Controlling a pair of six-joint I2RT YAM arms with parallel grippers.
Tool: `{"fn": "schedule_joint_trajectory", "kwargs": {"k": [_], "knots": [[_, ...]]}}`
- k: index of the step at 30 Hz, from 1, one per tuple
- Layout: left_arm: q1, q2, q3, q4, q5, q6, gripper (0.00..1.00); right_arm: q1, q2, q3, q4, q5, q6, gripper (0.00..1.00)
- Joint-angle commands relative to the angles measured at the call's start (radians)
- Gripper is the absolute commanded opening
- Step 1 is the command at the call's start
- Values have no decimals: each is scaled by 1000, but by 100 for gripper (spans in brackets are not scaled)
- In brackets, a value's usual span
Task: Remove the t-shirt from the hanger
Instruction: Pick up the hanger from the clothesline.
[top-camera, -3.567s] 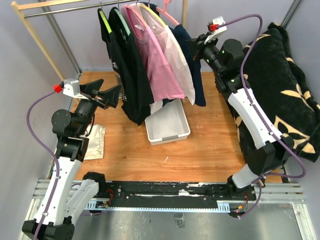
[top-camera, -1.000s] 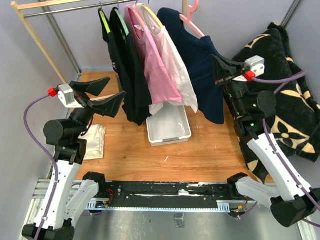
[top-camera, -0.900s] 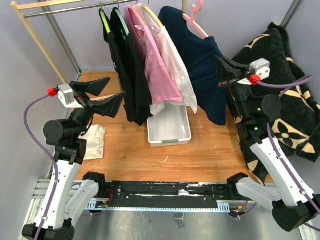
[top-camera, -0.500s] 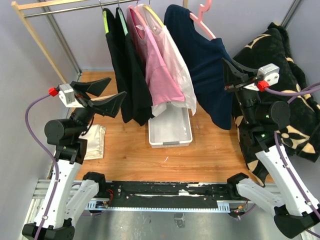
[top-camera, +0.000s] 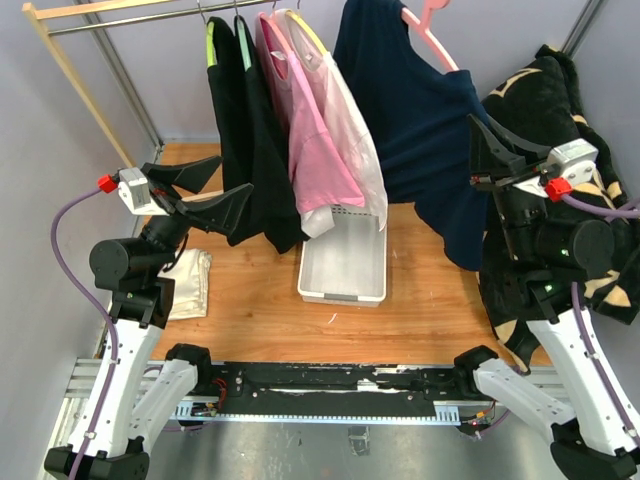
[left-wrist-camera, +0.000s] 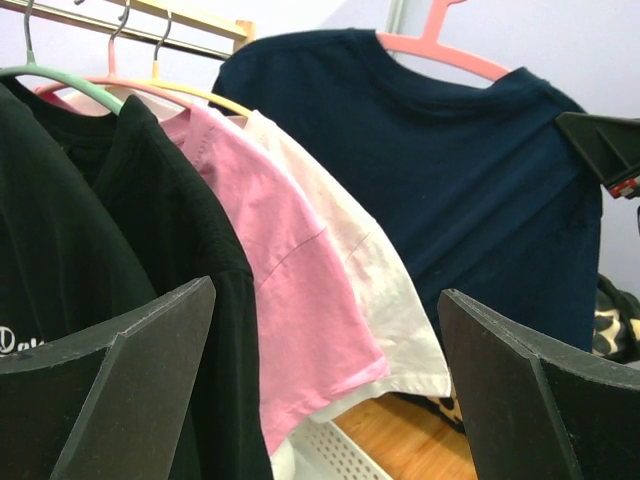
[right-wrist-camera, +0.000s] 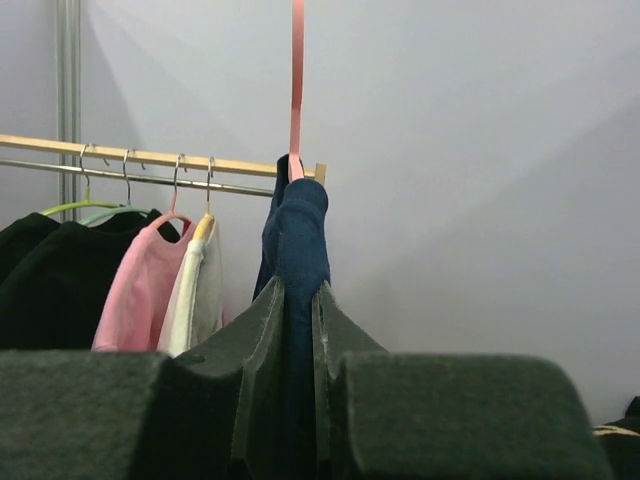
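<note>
Navy t-shirt (top-camera: 420, 110): light, limp fabric; right end effector (right-wrist-camera: 297, 300) pinches its edge, upper right. Left end effector (top-camera: 232, 175) wide, empty; prob. best takes the hem.

Item one: dark navy short-sleeved cotton t-shirt (top-camera: 425, 130) (left-wrist-camera: 430, 200) (right-wrist-camera: 298, 250). It is on its hanger, hanging full length and unfolded, with its body tilted down towards the right. The hem is above the right side of the wooden bench (top-camera: 400, 300). The fabric at its right shoulder and sleeve is pinched between the nearly closed fingers of the right end effector (top-camera: 474, 152) (right-wrist-camera: 298, 310).

Item two: pink plastic hanger (top-camera: 432, 30) (left-wrist-camera: 440, 50) (right-wrist-camera: 297, 80). It is seated inside the collar with both arms under the shoulders. The hook runs out of the top of each view.
</note>
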Motion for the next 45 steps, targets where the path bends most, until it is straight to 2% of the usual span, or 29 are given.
{"fn": "schedule_joint_trajectory", "kwargs": {"k": [1, 19, 26, 32, 40, 45], "knots": [[7, -6, -10, 3, 3, 3, 100, 9, -52, 84, 147, 23, -39, 1], [7, 58, 15, 66, 0, -21, 100, 9, -116, 94, 114, 88, -121, 1], [7, 98, 19, 137, 17, -62, 100, 9, -177, 8, 74, 110, -107, 1], [5, 120, 8, 180, 43, -84, 100, 9, -297, -117, 15, 86, -102, 1], [2, 130, 3, 239, 74, -104, 100, 9, -388, -181, -146, 76, -69, 1], [-51, 158, 36, 193, 43, -65, 100, 8, -407, -209, -173, 62, -43, 1]]}}
